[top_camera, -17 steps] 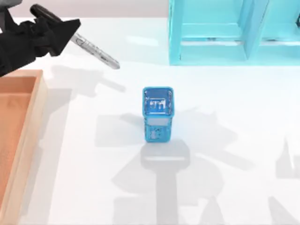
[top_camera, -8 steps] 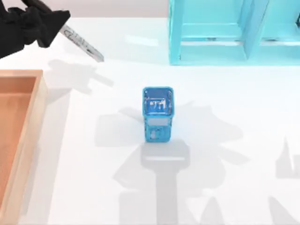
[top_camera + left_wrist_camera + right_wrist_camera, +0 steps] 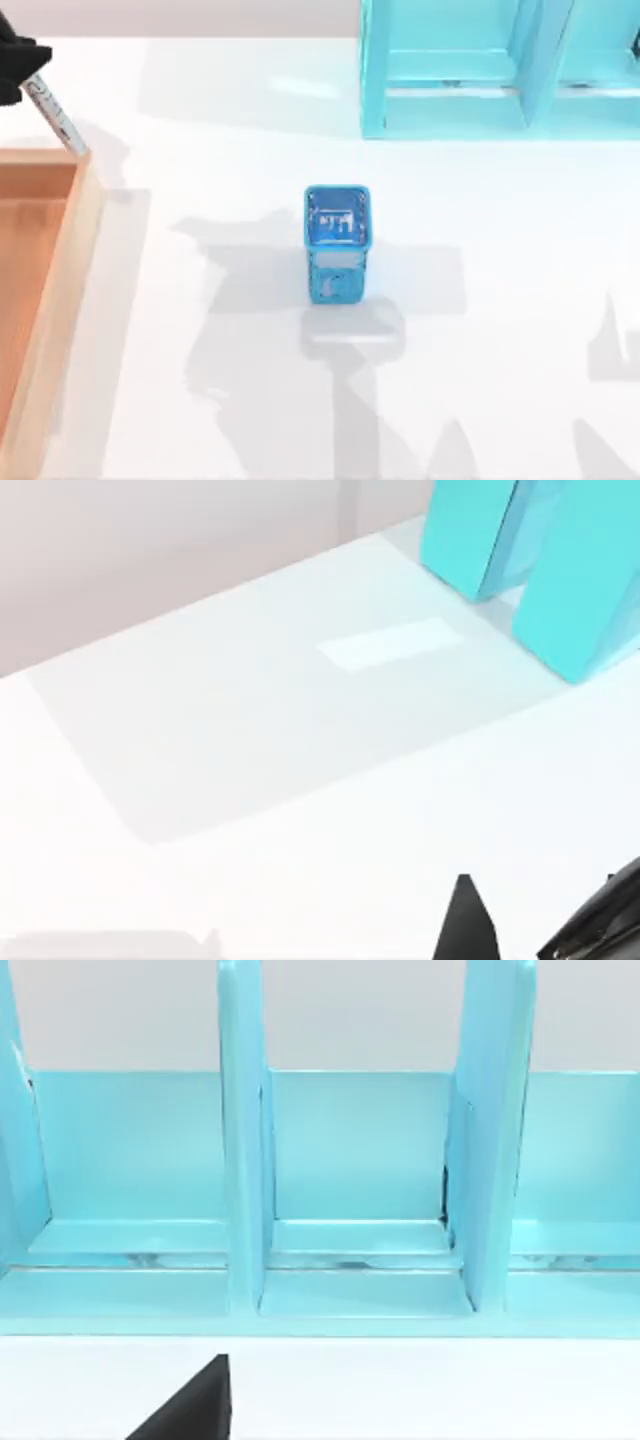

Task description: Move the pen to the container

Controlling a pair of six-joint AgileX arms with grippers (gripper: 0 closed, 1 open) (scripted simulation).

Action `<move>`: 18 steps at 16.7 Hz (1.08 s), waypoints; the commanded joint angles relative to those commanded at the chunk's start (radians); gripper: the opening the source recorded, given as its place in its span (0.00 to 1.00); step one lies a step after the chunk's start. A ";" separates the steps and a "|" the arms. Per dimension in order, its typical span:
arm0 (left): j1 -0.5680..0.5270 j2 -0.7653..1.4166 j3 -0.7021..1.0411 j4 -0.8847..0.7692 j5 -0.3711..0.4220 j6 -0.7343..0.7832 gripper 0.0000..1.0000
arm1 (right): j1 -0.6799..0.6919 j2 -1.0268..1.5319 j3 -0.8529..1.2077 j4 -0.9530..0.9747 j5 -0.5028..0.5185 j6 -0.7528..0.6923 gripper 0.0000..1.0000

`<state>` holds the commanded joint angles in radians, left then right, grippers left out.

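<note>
Pen [image 3: 55, 117] in left claw [image 3: 15, 62], tip over container [image 3: 60, 290] rim.

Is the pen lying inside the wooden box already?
No. In the top view the pen is still held up by the left gripper at the far corner of the container, not lying in it.

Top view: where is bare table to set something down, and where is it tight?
Free: the table right of the blue mesh cup, and between cup and wooden box. Tight: far left, where the left gripper holds the pen over the box's corner, and along the turquoise shelf unit.
</note>
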<state>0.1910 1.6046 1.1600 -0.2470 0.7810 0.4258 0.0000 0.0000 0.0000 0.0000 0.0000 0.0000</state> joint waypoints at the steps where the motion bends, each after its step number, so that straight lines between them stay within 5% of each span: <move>1: 0.030 0.014 0.037 -0.101 0.001 0.103 0.00 | 0.000 0.000 0.000 0.000 0.000 0.000 1.00; 11: 0.320 0.173 0.380 -1.081 0.054 1.122 0.00 | 0.000 0.000 0.000 0.000 0.000 0.000 1.00; 18: 0.435 0.229 0.522 -1.487 0.122 1.547 0.00 | 0.000 0.000 0.000 0.000 0.000 0.000 1.00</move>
<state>0.6259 1.8340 1.6817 -1.7337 0.9030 1.9724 0.0000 0.0000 0.0000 0.0000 0.0000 0.0000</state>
